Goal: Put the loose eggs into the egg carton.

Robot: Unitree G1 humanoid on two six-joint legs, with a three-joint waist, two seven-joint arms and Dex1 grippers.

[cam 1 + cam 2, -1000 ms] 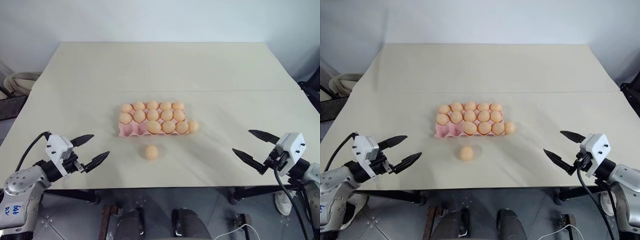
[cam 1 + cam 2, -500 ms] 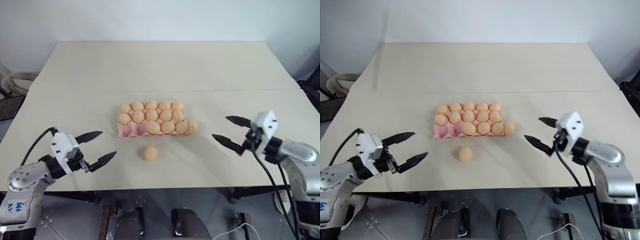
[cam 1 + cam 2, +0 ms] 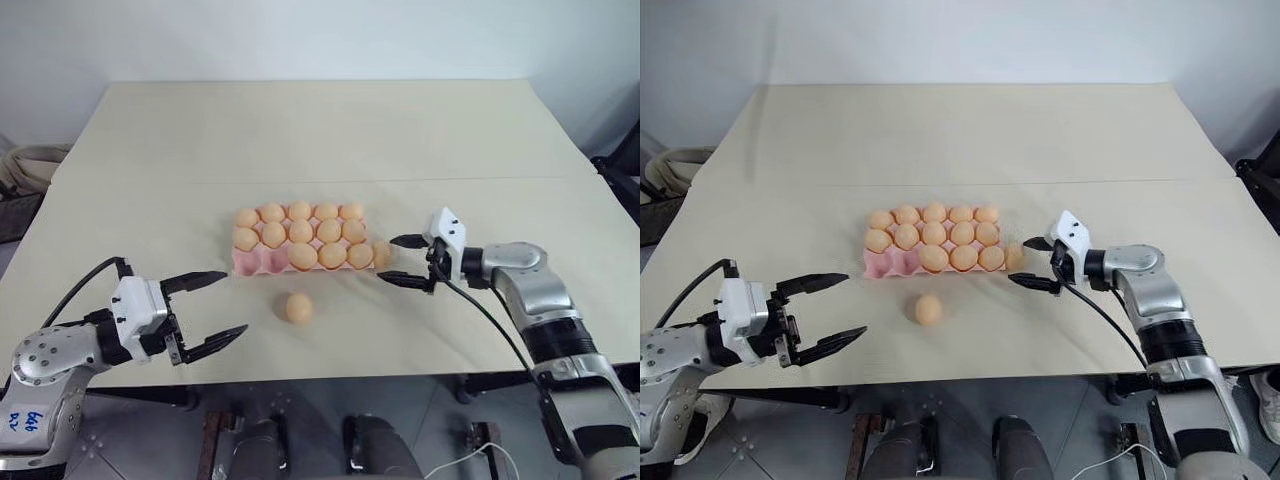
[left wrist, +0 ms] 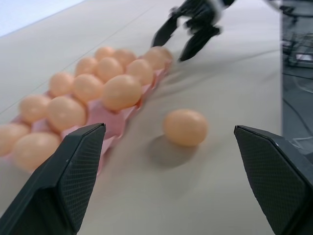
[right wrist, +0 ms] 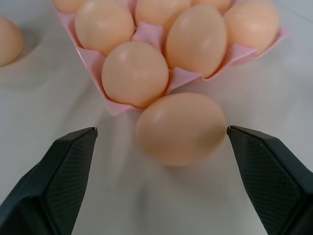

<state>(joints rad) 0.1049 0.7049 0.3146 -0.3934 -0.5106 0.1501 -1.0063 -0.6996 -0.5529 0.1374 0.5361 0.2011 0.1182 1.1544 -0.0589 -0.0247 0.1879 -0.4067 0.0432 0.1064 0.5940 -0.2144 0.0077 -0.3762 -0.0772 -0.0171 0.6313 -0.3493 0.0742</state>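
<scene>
Beside the flat pink moulded egg carton (image 3: 300, 243), touching its right end, lies one smooth pale orange egg (image 3: 381, 253) with the right claw (image 3: 398, 260) spread apart around it — next it must close gently — while another egg (image 3: 298, 307) waits on the cream bench (image 3: 300, 130) near the left claw (image 3: 212, 305), also spread.

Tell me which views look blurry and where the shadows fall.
Left wrist view: the far right gripper is soft, and the loose egg casts a shadow on the table toward the camera. Right wrist view: the near egg is sharp.
</scene>
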